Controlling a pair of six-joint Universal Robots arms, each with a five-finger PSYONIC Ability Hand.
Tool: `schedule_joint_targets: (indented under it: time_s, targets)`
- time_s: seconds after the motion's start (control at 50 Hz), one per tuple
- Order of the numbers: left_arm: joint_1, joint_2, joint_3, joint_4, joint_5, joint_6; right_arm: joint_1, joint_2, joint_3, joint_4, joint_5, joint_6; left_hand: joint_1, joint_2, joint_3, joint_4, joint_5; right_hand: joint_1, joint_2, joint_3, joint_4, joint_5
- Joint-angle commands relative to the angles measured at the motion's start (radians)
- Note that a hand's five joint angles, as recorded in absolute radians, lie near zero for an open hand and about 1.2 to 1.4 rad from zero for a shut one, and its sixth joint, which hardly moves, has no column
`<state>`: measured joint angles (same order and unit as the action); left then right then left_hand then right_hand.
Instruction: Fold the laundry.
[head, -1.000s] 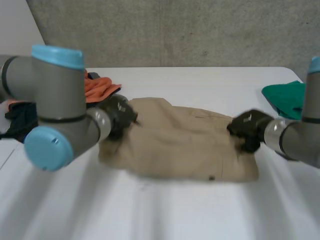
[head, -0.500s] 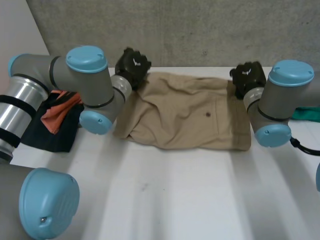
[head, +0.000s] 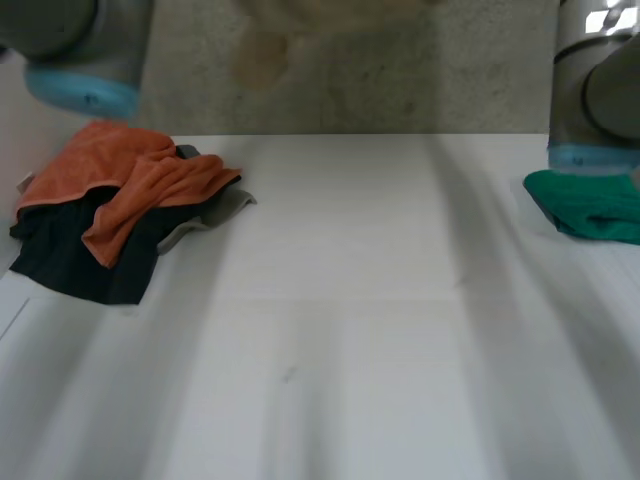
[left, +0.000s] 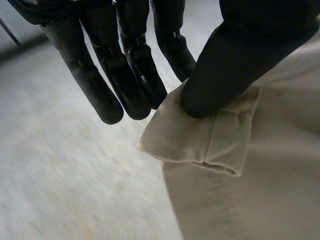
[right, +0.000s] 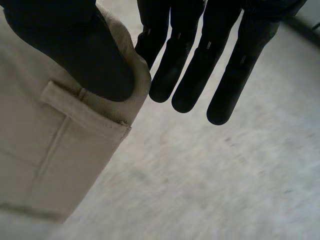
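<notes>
I have the left hand (left: 127, 70) and right hand (right: 200, 60) each pinching a corner of the tan garment (left: 250, 190), thumb against straight fingers, above the tabletop (head: 350, 300).

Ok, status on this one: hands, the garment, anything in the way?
Left robot hand pinches one corner of the tan garment, right robot hand another. Garment hangs above the table. Clothes pile and green cloth off to the sides.

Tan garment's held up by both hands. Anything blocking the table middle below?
Nothing visible. Left hand and right hand pinch the tan garment; the table middle is bare, clothes pile at its left, green cloth at its right edge.
</notes>
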<state>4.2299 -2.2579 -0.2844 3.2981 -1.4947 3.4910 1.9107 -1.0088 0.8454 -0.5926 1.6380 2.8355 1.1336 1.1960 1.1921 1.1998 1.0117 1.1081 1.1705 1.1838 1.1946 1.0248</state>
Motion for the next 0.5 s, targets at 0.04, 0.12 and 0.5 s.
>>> schedule_joint_targets:
  time_s: [0.04,0.12,0.5]
  targets:
    - [0.028,-0.015,-0.341,0.001,0.007,0.005,0.007,0.073,0.086,0.126,-0.017,-0.011,0.263,0.200,0.204,0.196,0.210,0.288,0.226,0.212,0.202,0.197]
    - [0.050,-0.034,-0.522,0.006,0.008,0.010,0.005,0.128,0.167,0.181,-0.036,-0.028,0.263,0.200,0.204,0.196,0.210,0.288,0.226,0.212,0.202,0.197]
    - [-0.013,0.150,-1.039,-0.322,0.080,0.243,-0.036,0.035,0.475,0.674,-0.127,-0.241,0.263,0.200,0.204,0.196,0.210,0.288,0.226,0.212,0.202,0.197]
